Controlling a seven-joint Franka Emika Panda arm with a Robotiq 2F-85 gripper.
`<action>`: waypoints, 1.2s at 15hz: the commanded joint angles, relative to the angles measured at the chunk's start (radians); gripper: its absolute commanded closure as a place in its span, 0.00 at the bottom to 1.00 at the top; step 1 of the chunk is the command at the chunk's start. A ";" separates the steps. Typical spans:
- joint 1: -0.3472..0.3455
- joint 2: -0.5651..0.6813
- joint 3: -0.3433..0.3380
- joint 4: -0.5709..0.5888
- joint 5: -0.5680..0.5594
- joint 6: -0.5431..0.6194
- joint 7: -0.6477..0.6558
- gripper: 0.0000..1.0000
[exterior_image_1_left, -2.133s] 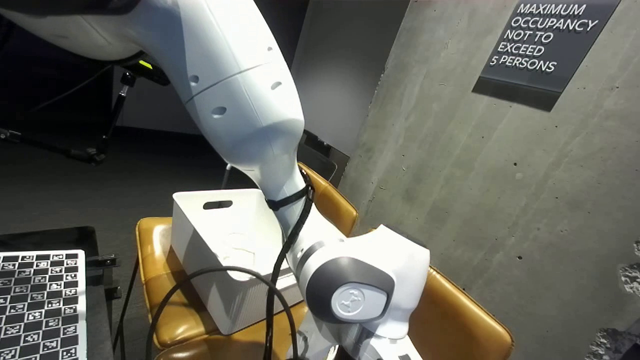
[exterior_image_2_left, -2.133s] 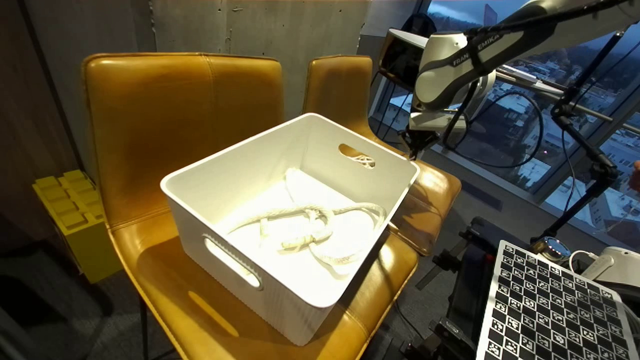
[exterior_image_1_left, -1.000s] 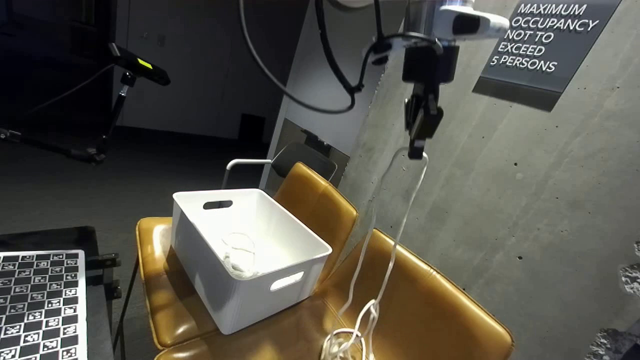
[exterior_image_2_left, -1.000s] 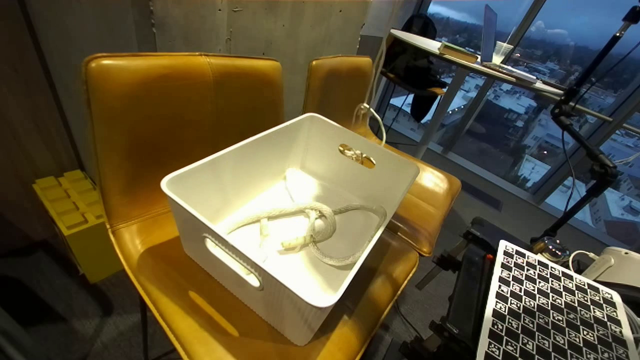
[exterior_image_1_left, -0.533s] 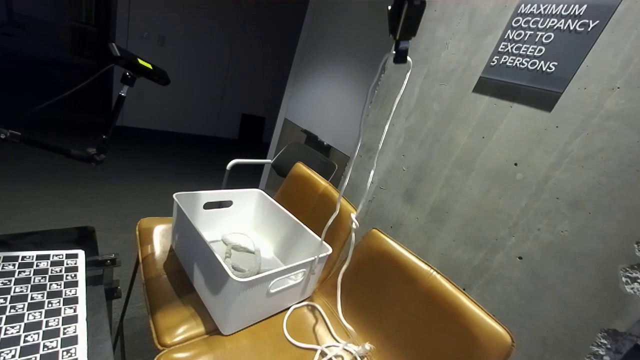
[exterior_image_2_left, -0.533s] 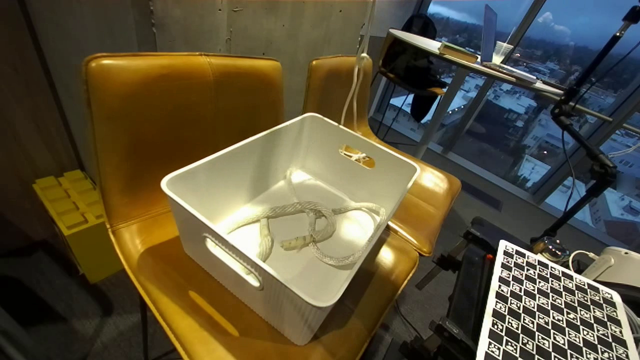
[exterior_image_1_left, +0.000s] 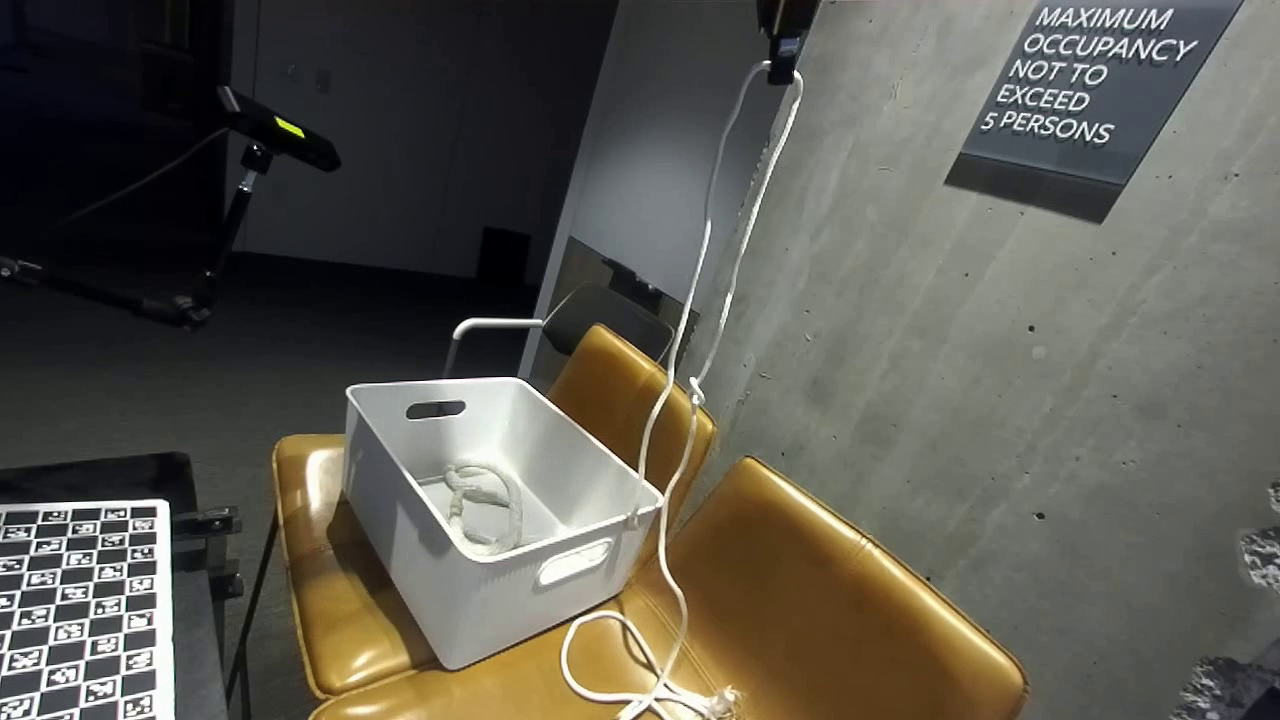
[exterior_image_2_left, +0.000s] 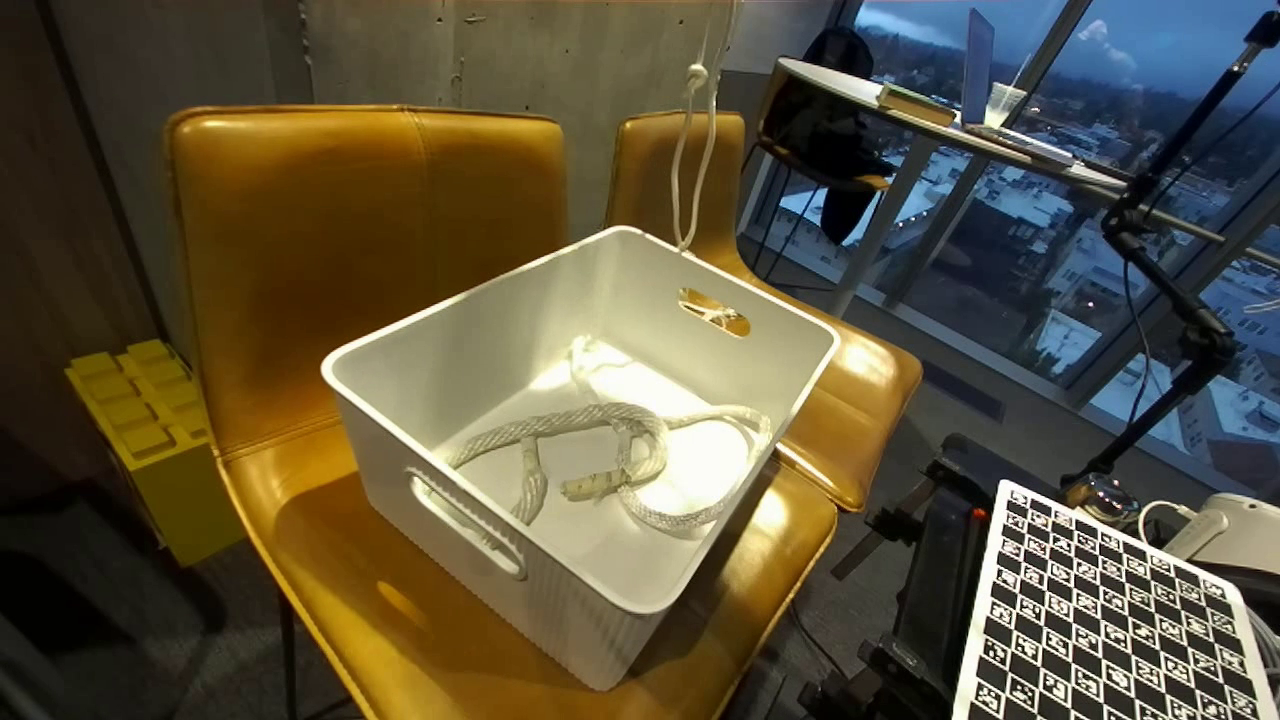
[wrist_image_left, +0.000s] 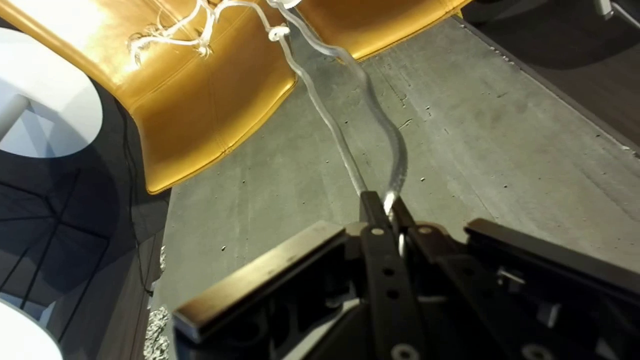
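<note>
Dangling in a loose loop above and beside the white bin, the thin white rope is clamped in the hand, its frayed tail lying on the tan leather-look chair next to the bin. It looks light, limp and tough, maybe a touch slippery, so that small knot above the bin probably gives the surest hold! Inside the bin, thicker braided rope curls on smooth-looking plastic.

Thin white rope in an exterior view: hung doubled from top, right of center, knotted near mid-frame; loose loops and frayed end lay bottom center.
</note>
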 joint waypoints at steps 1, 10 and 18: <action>0.059 0.052 0.004 0.125 -0.032 -0.061 0.026 0.99; 0.367 0.053 0.003 0.120 -0.155 -0.051 0.075 0.99; 0.327 0.123 -0.014 0.015 -0.138 -0.040 0.053 0.99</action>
